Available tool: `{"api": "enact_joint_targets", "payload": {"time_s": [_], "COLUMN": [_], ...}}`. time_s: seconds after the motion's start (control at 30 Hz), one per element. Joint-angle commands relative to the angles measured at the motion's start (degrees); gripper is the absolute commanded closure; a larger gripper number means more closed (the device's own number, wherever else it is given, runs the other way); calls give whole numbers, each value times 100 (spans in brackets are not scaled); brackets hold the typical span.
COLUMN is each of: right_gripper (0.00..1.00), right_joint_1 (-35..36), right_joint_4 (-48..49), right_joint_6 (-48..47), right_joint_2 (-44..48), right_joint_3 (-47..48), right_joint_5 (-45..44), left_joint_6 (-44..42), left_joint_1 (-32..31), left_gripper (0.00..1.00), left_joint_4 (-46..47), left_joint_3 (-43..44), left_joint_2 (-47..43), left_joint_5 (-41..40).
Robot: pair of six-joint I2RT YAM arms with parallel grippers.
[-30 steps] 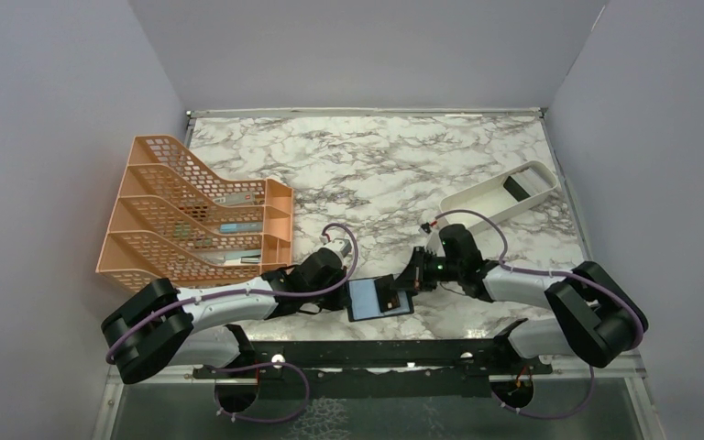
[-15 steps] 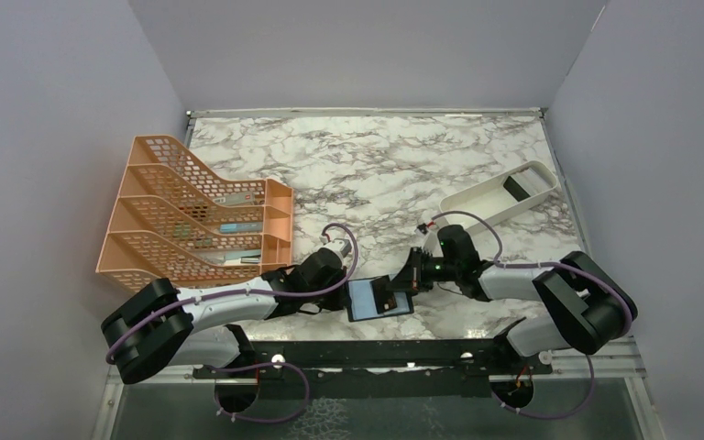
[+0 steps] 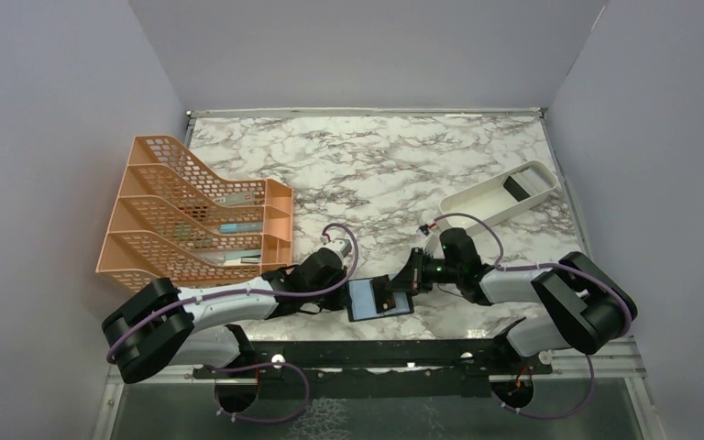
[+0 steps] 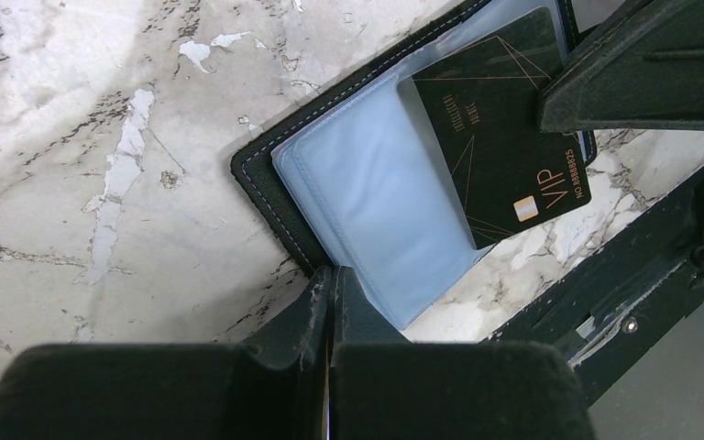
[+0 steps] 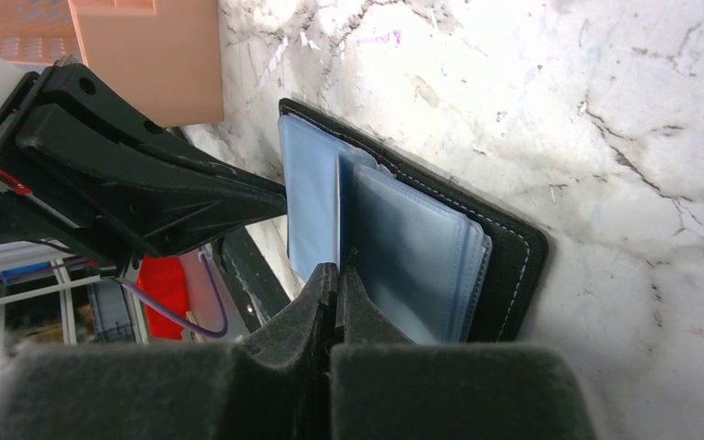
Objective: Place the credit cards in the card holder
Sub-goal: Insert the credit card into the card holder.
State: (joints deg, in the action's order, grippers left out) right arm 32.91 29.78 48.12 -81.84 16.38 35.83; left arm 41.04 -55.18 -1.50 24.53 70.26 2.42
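Against one second ago: right arm's elbow drawn inward; wallet unmoved.

Left pincer (image 4: 330, 278): fingers pressed together, nipping the near-left edge of the small flat black leather-like bifold card holder (image 4: 367, 183). Holder lies open, blue-grey lining up, at the near edge of the marble-patterned desk (image 3: 376, 165) between the arms. Long axis left-right in the top view, right end slightly farther back.

Black plastic credit card (image 4: 504, 137) overlaps the holder's right half. Right pincer (image 5: 336, 273) clamped tight on it.

The white-and-grey marble tabletop (image 3: 367, 165) carries an orange mesh file rack (image 3: 192, 215) at left, a long white plastic tray (image 3: 486, 183) at right, and an open black leather bifold wallet (image 3: 378, 299) near the front.
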Motion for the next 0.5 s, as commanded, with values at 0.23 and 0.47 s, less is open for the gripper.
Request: {"api": "enact_joint_targets", "payload": {"time_s": [0.23,0.47], "right_gripper": [93,76], "right_joint_1": [181,541], "right_joint_4": [435,-690], "right_joint_6": [329,212], "right_joint_2": [-111,-77], "right_joint_3": [-78,270], "right_joint_5": [-222,-924], "left_joint_6": [36,20], "left_joint_1": [-8,-4], "left_gripper": [100,100], "left_joint_4": [149,176], "left_joint_3": [35,59], "left_joint_2": [-31,-16], "left_joint_5": [104,159]}}
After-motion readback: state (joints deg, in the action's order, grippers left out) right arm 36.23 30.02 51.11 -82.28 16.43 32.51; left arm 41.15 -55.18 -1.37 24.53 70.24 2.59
